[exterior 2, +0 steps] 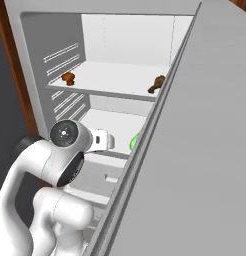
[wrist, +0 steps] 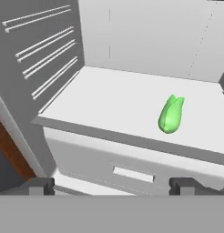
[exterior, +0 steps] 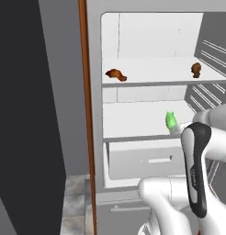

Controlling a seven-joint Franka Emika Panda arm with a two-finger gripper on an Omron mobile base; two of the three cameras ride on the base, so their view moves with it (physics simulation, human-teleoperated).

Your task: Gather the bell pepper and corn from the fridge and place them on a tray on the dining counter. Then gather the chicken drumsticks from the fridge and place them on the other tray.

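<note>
Corn [wrist: 171,114] lies alone on the fridge's [exterior: 147,41] middle shelf [wrist: 109,109], right of centre, long axis running from 7 to 1 o'clock in the hand view, forked husk tip farthest in. Likely light, firm and smooth: grip across mid-body. Pincer [wrist: 114,185] stands apart, empty, well short of the shelf edge.
</note>
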